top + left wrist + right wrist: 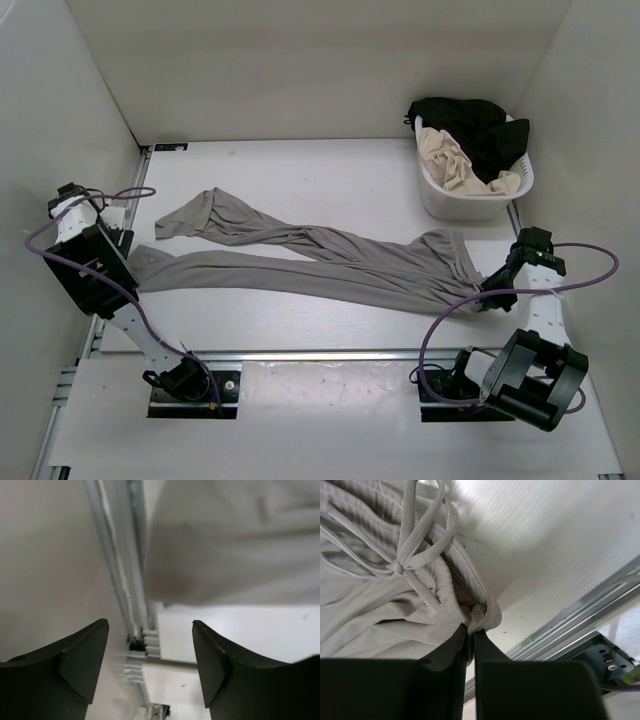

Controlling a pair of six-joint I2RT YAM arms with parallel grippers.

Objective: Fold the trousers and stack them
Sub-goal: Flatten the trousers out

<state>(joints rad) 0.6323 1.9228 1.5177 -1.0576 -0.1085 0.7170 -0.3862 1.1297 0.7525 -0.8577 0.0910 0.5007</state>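
Observation:
The grey trousers (310, 258) lie stretched across the table, legs to the left, waist to the right. My right gripper (471, 627) is shut on the trousers' waistband, close to the knotted drawstring (400, 562). In the overhead view that gripper (497, 283) sits at the waist's right end. My left gripper (150, 630) is open with nothing between its fingers. The hem of a trouser leg (230, 545) lies just beyond it on the table. From above, the left gripper (122, 245) hangs over the left ends of the legs.
A white basket (440, 195) at the back right holds a beige garment (455, 160) and a black garment (475, 125). Aluminium rails (125, 580) run along the table's left edge and near edge. White walls close in the left, back and right sides.

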